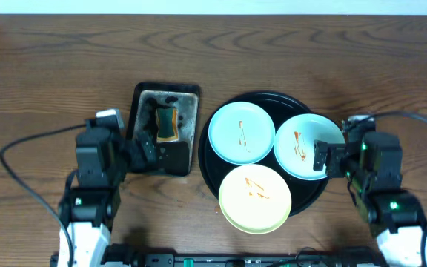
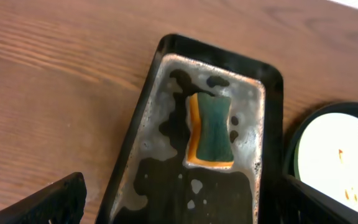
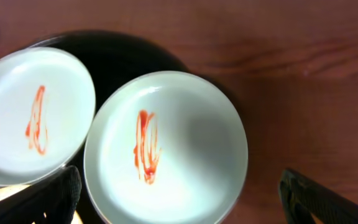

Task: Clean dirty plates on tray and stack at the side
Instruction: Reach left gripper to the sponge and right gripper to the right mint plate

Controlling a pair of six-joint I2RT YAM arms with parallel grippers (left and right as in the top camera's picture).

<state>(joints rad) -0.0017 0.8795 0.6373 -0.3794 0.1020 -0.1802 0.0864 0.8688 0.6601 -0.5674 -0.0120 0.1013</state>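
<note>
right pincer (image 3: 178, 196) spread wide over streaked mint plate (image 3: 166, 146), round tray (image 3: 123, 53) beneath

Brown wood-grain table (image 1: 50, 67) carrying two trays, large round glossy black tray (image 1: 212, 178) sitting right of centre, smaller rectangular black tray (image 1: 190, 119) lying just beside its left rim.

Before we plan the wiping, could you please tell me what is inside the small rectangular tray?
A green-and-orange sponge lies on the sudsy floor of the rectangular tray. What is under the sponge is hidden.
</note>
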